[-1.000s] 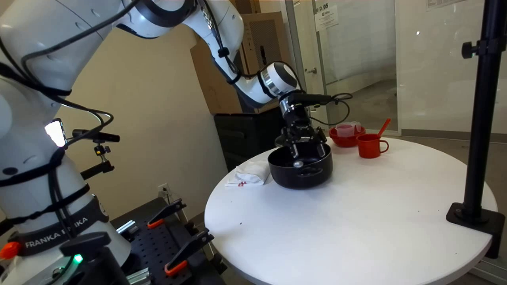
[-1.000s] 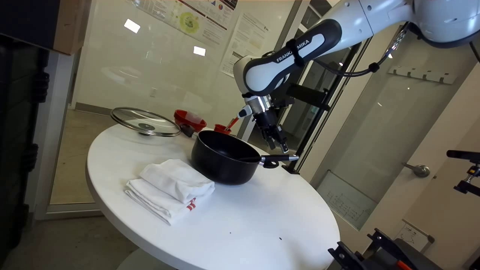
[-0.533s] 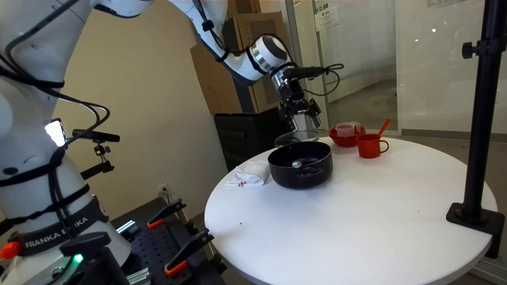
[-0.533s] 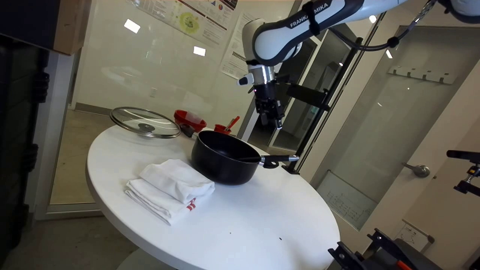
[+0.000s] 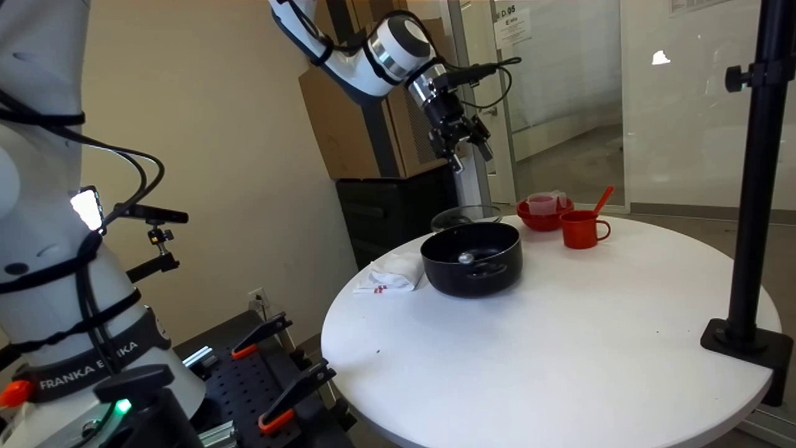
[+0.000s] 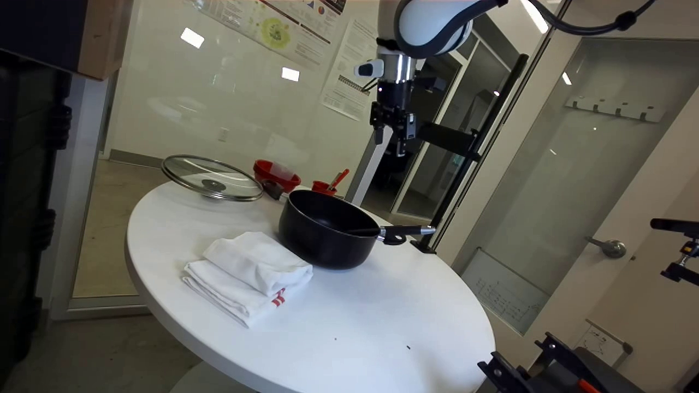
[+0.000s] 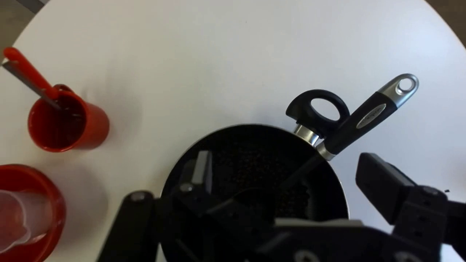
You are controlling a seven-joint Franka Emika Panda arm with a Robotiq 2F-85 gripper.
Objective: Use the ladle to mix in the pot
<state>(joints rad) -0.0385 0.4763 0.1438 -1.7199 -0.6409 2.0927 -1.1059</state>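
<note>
The black pot (image 5: 463, 283) stands on the round white table in both exterior views, its outer wall (image 6: 319, 245) unobstructed. Inside it, the wrist view shows dark, grainy contents (image 7: 251, 163). The ladle (image 7: 369, 116) leans over the pot's rim beside a loop handle, its black grip with silver tip sticking outward (image 6: 409, 230). Its scoop end lies in the pot, dim and partly behind the gripper's parts. My gripper (image 5: 472, 160) hangs well above the pot, fingers wide apart with nothing between them. From above, one finger (image 7: 382, 182) shows right of the pot.
Beside the pot lies a folded white cloth (image 6: 248, 278). A glass lid (image 6: 213, 183) rests behind it. A red mug (image 5: 579, 230) with a red-handled utensil and a red bowl (image 5: 540, 223) holding a clear cup stand nearby. A black post (image 5: 749, 186) rises at the table edge.
My gripper has risen from low over the pot to high above it, with jaws staying open. The ladle and pot have stayed in place.
</note>
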